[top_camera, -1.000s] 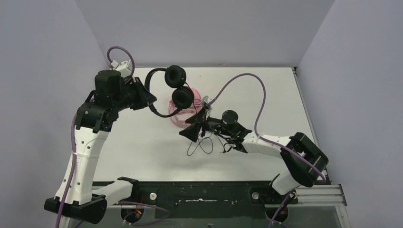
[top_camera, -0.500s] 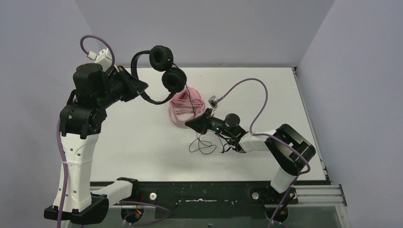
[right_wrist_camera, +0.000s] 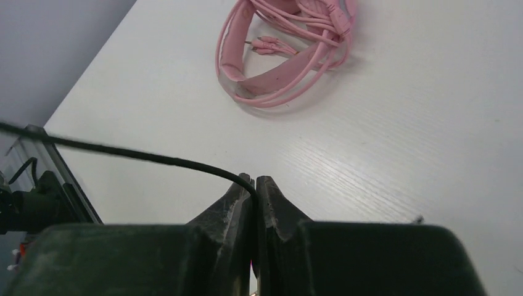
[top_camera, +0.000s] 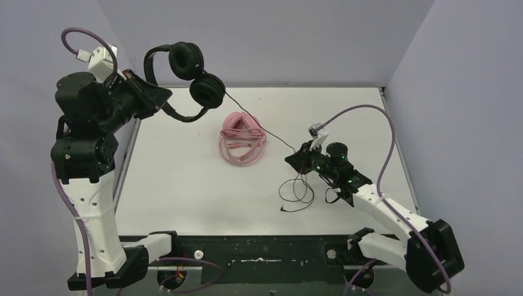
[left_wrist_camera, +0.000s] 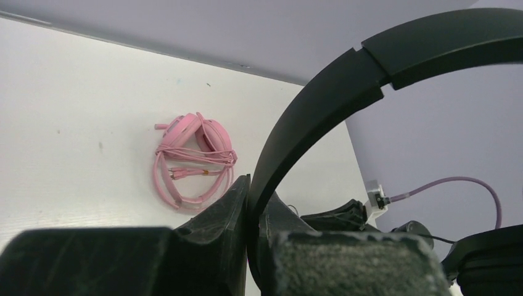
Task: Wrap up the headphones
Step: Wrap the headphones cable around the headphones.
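We hold the black headphones (top_camera: 197, 75) by the headband in the left gripper (top_camera: 161, 100), clamped tight, raised well left of and behind the pink headphones (top_camera: 242, 139), which lie on the surface (top_camera: 179, 179). The right gripper (top_camera: 297, 161), right of the pink pair, is pinched on the black cable (top_camera: 271, 137), which stretches taut over the pink pair's edge. Pulling further could, we judge, slip the cable free, strain its plug or drag the pink pair. A second ago the black pair hung just above the pink pair, and the right gripper stood apart beside it
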